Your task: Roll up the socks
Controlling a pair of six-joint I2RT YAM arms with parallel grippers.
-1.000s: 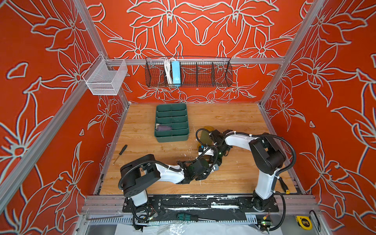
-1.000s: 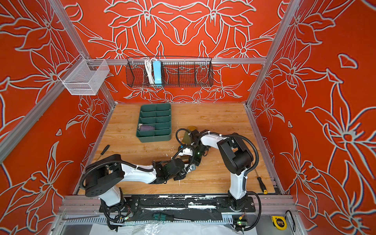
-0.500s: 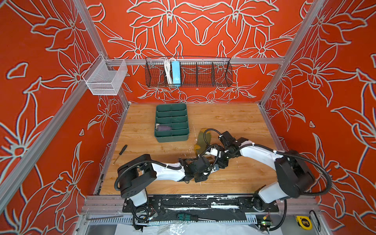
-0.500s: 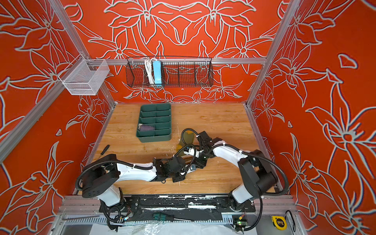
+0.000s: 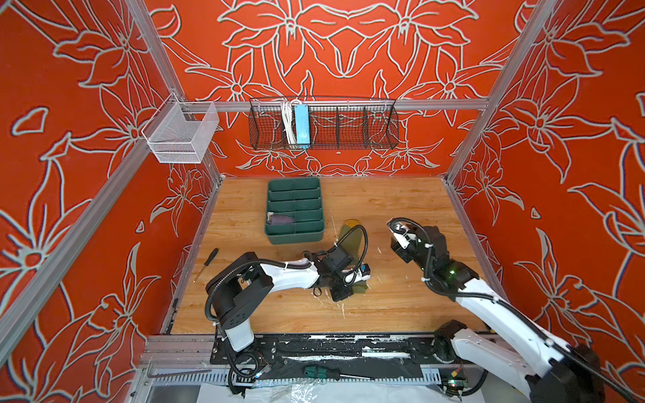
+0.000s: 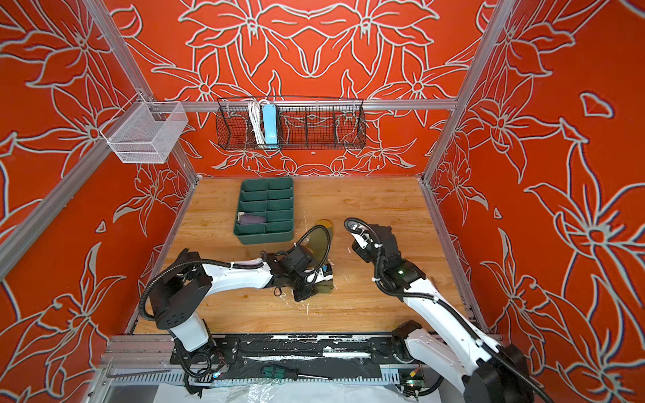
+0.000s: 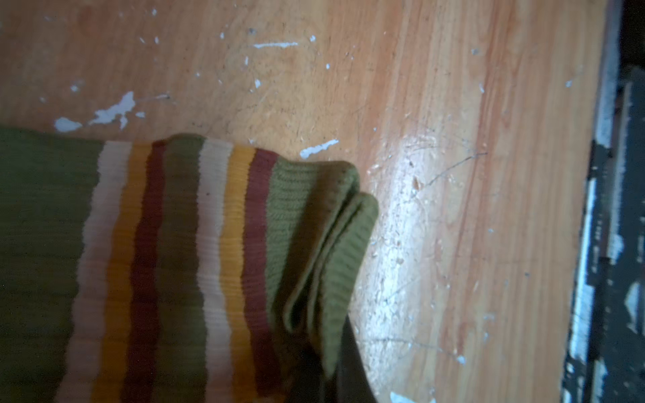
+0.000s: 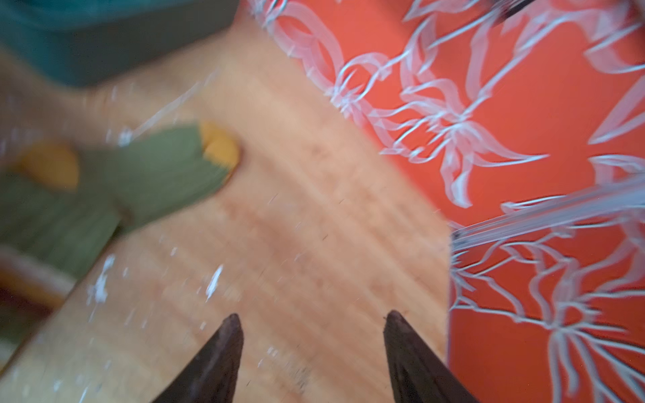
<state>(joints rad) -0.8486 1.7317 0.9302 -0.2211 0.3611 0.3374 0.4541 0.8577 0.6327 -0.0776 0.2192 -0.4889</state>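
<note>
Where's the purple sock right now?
In both top views the purple sock sits in the green divided tray, left of centre on the wooden table: left-hand compartment, second row from the front, behind and left of the olive green sock.

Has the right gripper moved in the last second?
Yes. In both top views the right gripper has swung right, away from the green divider tray and the olive sock, and its jaws now stand open.

No text, label, brand or number readable in any view. Blue box [image 5: 302, 125] in wire basket [image 5: 349, 122]: any marking too small to read.
</note>
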